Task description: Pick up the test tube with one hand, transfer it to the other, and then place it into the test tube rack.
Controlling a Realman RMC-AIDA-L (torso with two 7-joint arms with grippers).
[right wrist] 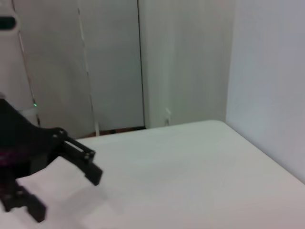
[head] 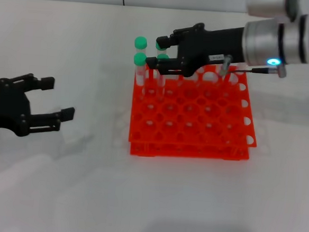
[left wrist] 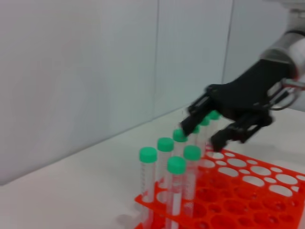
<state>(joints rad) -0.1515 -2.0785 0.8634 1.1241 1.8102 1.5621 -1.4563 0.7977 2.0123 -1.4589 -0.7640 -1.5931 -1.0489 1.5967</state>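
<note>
The orange-red test tube rack [head: 196,124] stands mid-table; it also shows in the left wrist view [left wrist: 248,191]. Several green-capped test tubes stand upright in its back-left holes. My right gripper [head: 156,55], the labelled one, hangs over that corner with its fingers spread. One test tube [head: 162,58] stands in the rack between them. In the left wrist view the right gripper [left wrist: 204,132] straddles a row of green caps [left wrist: 204,121]. My left gripper [head: 56,97] is open and empty, low over the table to the left of the rack; it also shows in the right wrist view [right wrist: 66,195].
Two more tubes [head: 141,42] stand at the rack's far left corner, just beyond the right gripper's fingertips. Bare white table [head: 138,200] lies in front of the rack and between it and the left gripper. A wall runs behind the table.
</note>
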